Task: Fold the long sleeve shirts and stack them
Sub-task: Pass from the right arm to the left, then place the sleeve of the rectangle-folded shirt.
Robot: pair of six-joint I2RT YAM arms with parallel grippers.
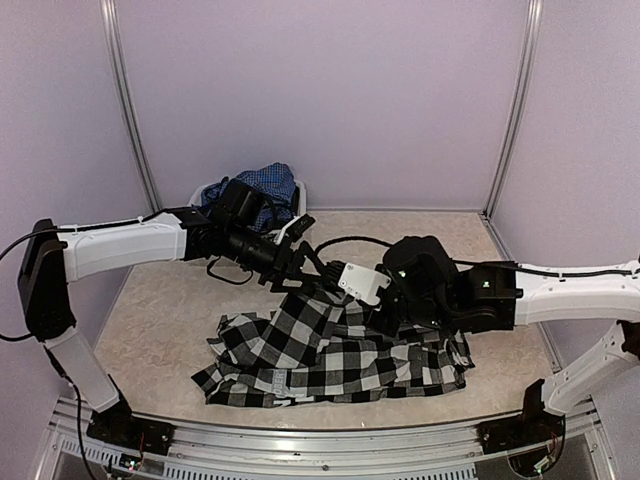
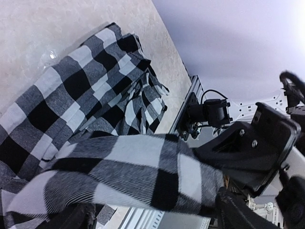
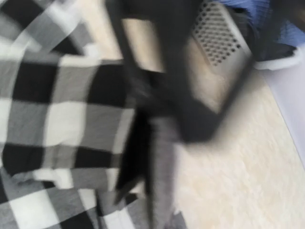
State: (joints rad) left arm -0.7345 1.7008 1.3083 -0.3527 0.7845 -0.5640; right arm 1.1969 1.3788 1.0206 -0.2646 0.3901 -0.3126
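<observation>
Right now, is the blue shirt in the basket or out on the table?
In the basket. The blue shirt sits bunched inside the white basket by the back wall, heaped above its rim, partly hidden by the left arm.

White-shelled arms (image 1: 120,247) — black joints (image 1: 40,280) (silver screws (image 2: 252,142)) — with black cables (image 1: 352,240).

We see one shirt (image 1: 330,350) in large black-and-white checks, with grey squares between them. The other shirt (image 1: 262,185) is blue with fine checks. The basket (image 1: 299,190) is white, the surface (image 1: 160,310) beige and faintly mottled, the arms (image 1: 120,248) white and black.
</observation>
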